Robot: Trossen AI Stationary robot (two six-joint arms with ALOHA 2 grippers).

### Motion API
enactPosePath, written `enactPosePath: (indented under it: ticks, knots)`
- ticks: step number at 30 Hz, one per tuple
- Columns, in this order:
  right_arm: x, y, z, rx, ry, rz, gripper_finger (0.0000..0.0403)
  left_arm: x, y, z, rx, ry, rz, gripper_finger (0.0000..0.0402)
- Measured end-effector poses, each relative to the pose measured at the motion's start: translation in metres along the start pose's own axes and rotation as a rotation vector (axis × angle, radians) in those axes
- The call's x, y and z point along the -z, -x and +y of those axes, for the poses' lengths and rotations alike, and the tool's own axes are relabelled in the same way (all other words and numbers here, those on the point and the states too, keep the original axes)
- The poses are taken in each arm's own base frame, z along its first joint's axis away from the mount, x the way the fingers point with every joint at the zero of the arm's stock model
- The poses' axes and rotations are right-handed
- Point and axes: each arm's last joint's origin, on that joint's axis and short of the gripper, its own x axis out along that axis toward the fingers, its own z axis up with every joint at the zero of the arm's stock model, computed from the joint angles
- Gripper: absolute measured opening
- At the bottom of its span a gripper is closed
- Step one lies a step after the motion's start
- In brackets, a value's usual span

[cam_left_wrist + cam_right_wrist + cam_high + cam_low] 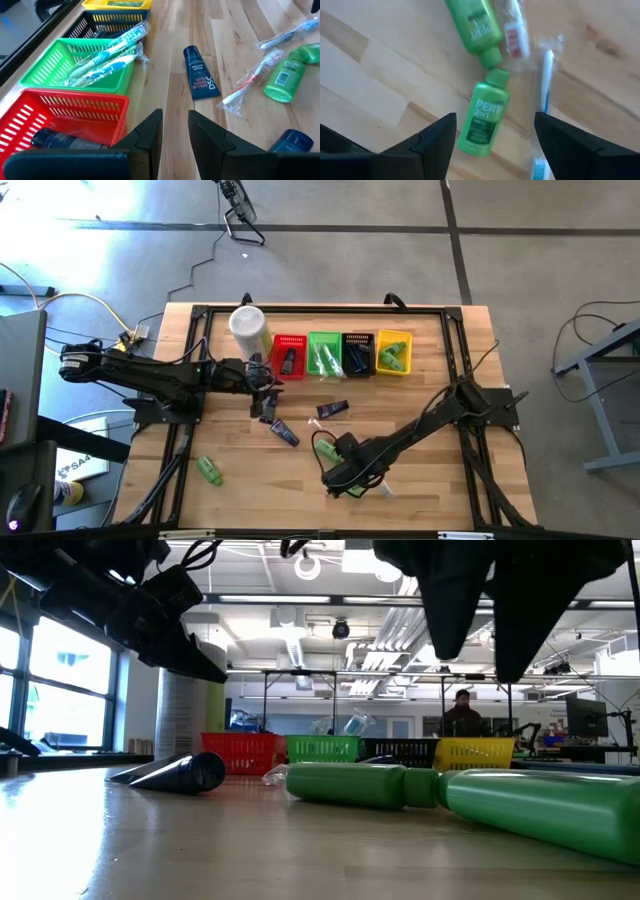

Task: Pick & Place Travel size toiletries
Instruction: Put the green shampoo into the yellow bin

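Observation:
Two green mini bottles (482, 117) (472, 25) lie cap to cap on the wooden table. Clear-wrapped toothbrushes (546, 80) lie beside them. My right gripper (495, 125) hangs open above the nearer bottle, pointing down, one finger on each side and well clear of it, as the low view shows (490, 610). My left gripper (175, 130) hovers near the red basket (65, 112), its fingers a little apart with nothing between them. A navy tube (200, 72) lies flat ahead of it. Another green bottle (209, 470) lies at the near left.
Red (289, 355), green (324, 352), black (358, 352) and yellow (394, 352) baskets stand in a row at the far edge, some with items in them. A tall white canister (248, 328) stands left of them. More navy tubes (283, 430) lie mid-table.

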Motion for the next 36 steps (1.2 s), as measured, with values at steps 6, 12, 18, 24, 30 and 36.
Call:
enactPosePath:
  ticks: [6, 12, 18, 24, 30, 36]
  knots:
    - [0.0, -0.012, 0.004, 0.001, 0.022, 0.014, 0.0262, 0.002, 0.0, 0.0, 0.0, -0.001, 0.018, 0.0088]
    - [0.002, -0.026, 0.008, 0.006, 0.05, 0.028, 0.0262, 0.002, 0.0, 0.0, 0.0, -0.001, 0.018, 0.0088]
    - [0.002, -0.042, 0.01, 0.033, 0.055, 0.056, 0.0262, 0.002, 0.0, 0.0, 0.001, 0.0, 0.026, 0.0088]
    - [0.003, -0.053, 0.008, 0.03, 0.051, 0.079, 0.0262, 0.003, 0.0, 0.0, 0.001, 0.023, 0.033, 0.0088]
    - [0.005, -0.068, 0.004, 0.019, 0.041, 0.102, 0.0262, 0.004, 0.0, 0.0, 0.001, 0.023, 0.038, 0.0088]
    - [0.006, -0.075, 0.002, -0.009, 0.039, 0.107, 0.0262, 0.004, 0.0, 0.0, 0.001, 0.023, 0.04, 0.0088]
